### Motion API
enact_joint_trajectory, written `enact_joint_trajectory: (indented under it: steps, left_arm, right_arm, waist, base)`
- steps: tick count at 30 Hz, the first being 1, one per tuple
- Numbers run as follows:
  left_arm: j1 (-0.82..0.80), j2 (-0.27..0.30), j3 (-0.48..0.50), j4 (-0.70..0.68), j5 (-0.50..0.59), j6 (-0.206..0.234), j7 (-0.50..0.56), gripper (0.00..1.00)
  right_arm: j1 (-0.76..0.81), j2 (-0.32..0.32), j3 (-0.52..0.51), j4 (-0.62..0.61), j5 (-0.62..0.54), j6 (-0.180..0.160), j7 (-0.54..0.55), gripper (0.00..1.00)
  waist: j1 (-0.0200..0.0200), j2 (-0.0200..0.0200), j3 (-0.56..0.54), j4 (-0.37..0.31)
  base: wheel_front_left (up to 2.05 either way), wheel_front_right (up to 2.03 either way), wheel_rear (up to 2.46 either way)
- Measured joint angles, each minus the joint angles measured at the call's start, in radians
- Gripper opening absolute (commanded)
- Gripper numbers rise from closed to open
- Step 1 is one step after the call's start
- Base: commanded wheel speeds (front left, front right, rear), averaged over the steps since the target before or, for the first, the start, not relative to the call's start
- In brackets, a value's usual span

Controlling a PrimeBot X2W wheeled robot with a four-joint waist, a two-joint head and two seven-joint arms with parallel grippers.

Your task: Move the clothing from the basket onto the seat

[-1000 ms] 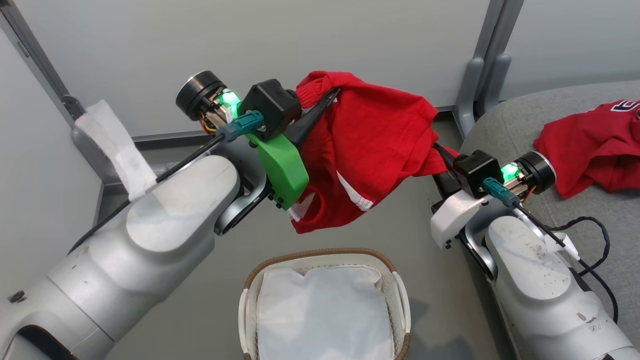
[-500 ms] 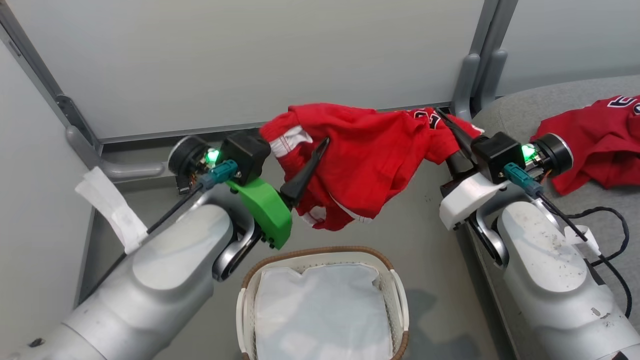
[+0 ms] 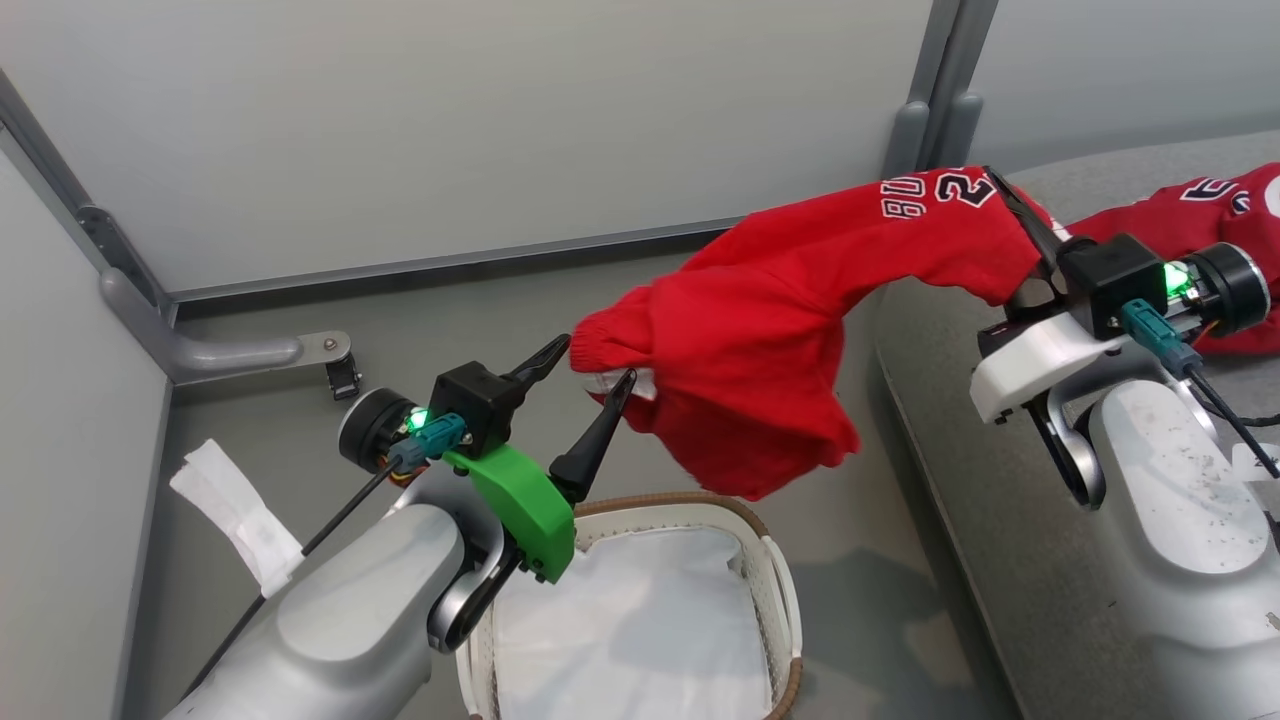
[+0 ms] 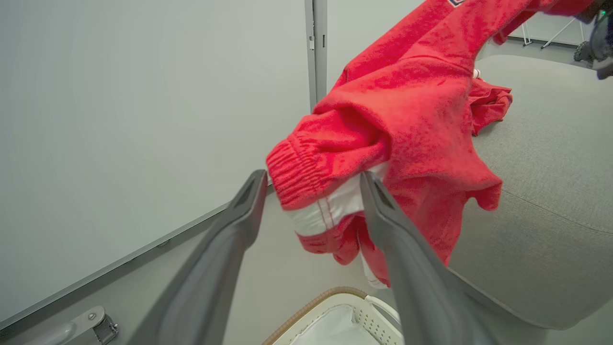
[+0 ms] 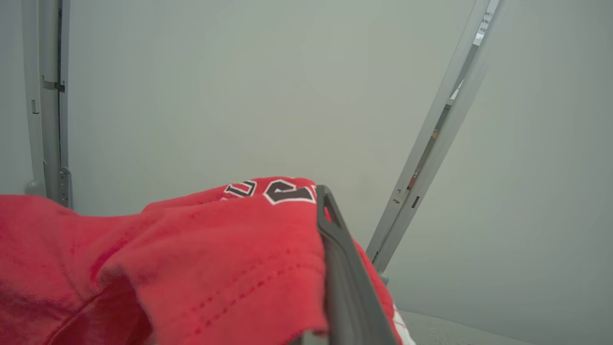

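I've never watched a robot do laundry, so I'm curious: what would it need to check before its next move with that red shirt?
1. Right gripper shut on the lettered shirt: ok.
2. Left gripper open: ok.
3. Left fingers clear of the cloth: not ok; the shirt's cuff lies between them.
4. Shirt over the seat: not ok; most of it hangs beyond the seat's edge, above the floor.
5. Basket free of red clothing: ok, as far as it shows; the white liner lies in it.
6. Other red shirt resting on the seat: ok.
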Motion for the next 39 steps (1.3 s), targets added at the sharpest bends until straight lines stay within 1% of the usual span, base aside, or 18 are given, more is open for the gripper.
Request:
enact_joint_trajectory:
  steps: [8,17,27,33,39]
  left_arm:
    - [0.044,0.000,0.042,0.002,0.043,-0.008,0.000,1.00]
    - [0.100,-0.054,0.057,-0.019,0.097,-0.022,-0.003,1.00]
    - [0.144,-0.113,0.097,-0.037,0.142,-0.032,-0.004,1.00]
    - [0.151,-0.123,0.105,-0.030,0.173,-0.042,-0.004,1.00]
    - [0.150,-0.129,0.112,-0.020,0.192,-0.049,-0.004,1.00]
  right_arm:
    - [0.033,-0.032,-0.054,-0.029,-0.012,0.000,0.000,0.00]
    - [0.100,-0.053,-0.105,-0.065,-0.025,0.000,0.000,0.00]
    - [0.124,-0.038,-0.107,-0.124,-0.028,0.000,0.014,0.00]
    - [0.125,-0.023,-0.092,-0.134,-0.019,0.000,0.017,0.00]
    - [0.124,-0.015,-0.087,-0.121,-0.011,0.000,0.016,0.00]
  waist:
    - [0.0001,0.0000,-0.002,-0.031]
    - [0.0001,0.0000,-0.005,-0.080]
    - [0.0000,0.0000,0.005,-0.184]
    - [0.0001,0.0000,0.025,-0.252]
    - [0.0001,0.0000,0.056,-0.300]
  base:
    - [0.00,0.00,0.00]
    - [0.00,0.00,0.00]
    - [0.00,0.00,0.00]
    - [0.00,0.00,0.00]
    - [0.00,0.00,0.00]
